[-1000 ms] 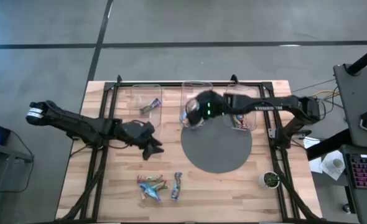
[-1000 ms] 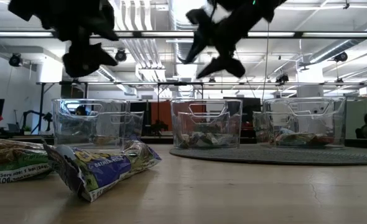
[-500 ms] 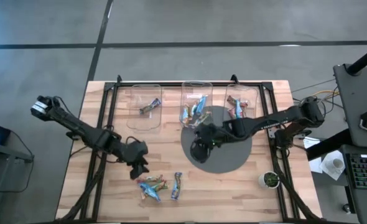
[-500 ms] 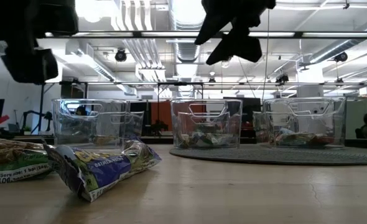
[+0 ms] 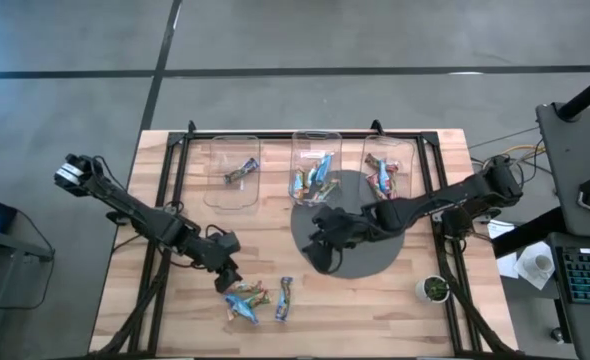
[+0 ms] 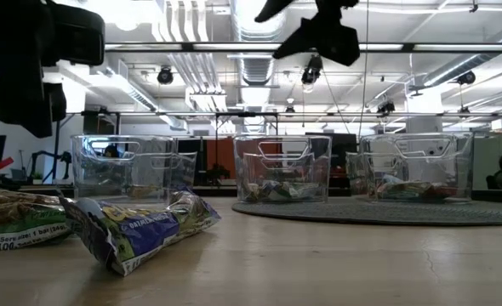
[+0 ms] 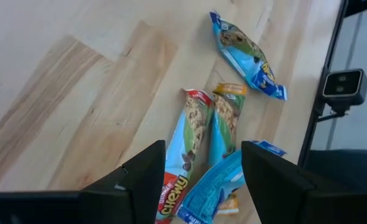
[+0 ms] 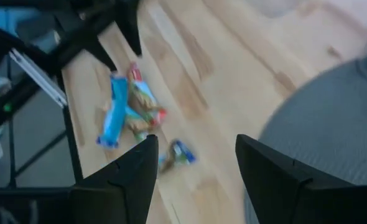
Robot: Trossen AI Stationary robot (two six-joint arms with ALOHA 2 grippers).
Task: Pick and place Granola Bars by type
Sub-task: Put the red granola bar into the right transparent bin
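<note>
The left gripper [image 5: 231, 281] has dropped from mid-desk down to the loose pile of Granola Bars [image 5: 246, 297] near the front edge of the desk [image 5: 175, 330], and its jaws stand spread and empty; through its wrist camera the pile [image 7: 216, 134] lies right ahead between the two fingers, a Chewy-labelled wrapper and a green one side by side, a blue one just beyond. The right gripper [image 5: 320, 262] has pulled away from the middle bin [image 5: 315, 140] and now hangs over the round grey mat [image 5: 375, 250], jaws likewise parted with nothing in them. To my eye that means one bar has just been delivered and the next pick falls to the left arm. Sorted bars already lie in the three clear bins along the back, and one blue bar [image 5: 284, 298] sits apart, just right of the pile.
</note>
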